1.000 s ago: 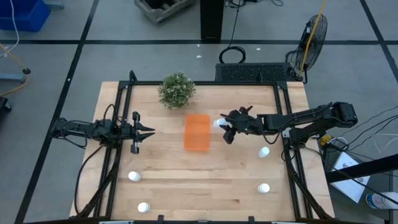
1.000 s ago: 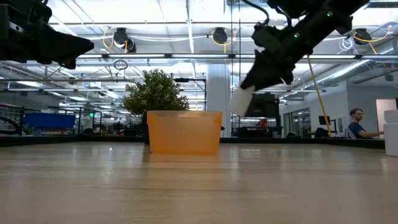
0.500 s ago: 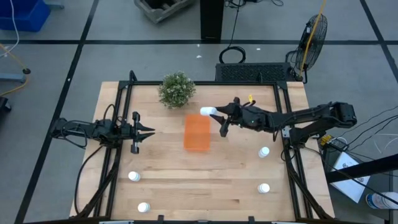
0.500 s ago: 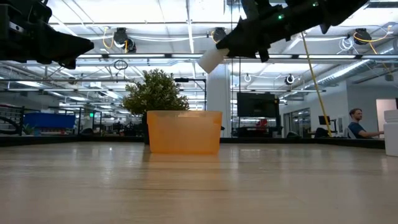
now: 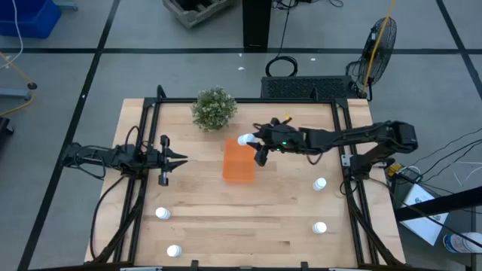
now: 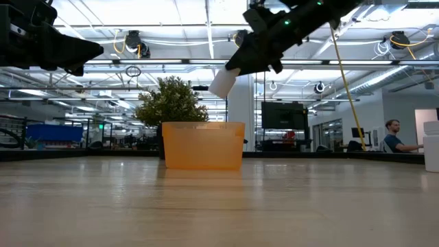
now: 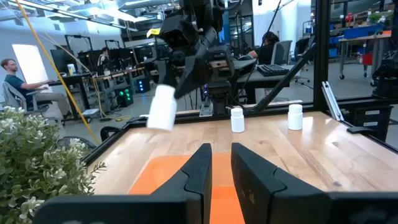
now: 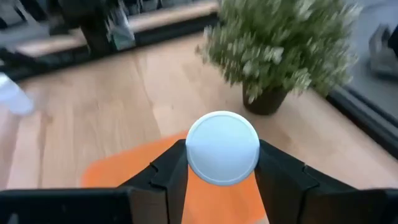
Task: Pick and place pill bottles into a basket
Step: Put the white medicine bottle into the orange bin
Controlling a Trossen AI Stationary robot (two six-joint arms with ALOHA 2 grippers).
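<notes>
While four white pill bottles stand on the counter point(image 5: 196, 203), one point(image 5: 320, 183) just beside the right rail, one point(image 5: 320, 227) nearer the front right, and two at the front left point(image 5: 161, 214) point(image 5: 174, 251), a fifth bottle point(image 5: 245, 140) is up in the air. It is a small white cylinder with a round white cap, tilted with its free end down toward the orange basket point(image 5: 239, 160). Seen across the counter, it hangs above the basket's rim, touching nothing below it. The right tool point(image 5: 253, 142) is clenched on this bottle, one dark finger point(image 8: 165, 177) pressed to each side of the cap. It reaches over the basket's far right corner, close to the potted plant point(image 5: 214, 108). The basket is a bright orange rectangular tub with thin, see-through walls, standing mid-counter with the plant just behind it. The left tool point(image 5: 181, 159) waits at the left side, well apart from the basket, its fingers a little apart and holding nothing.
</notes>
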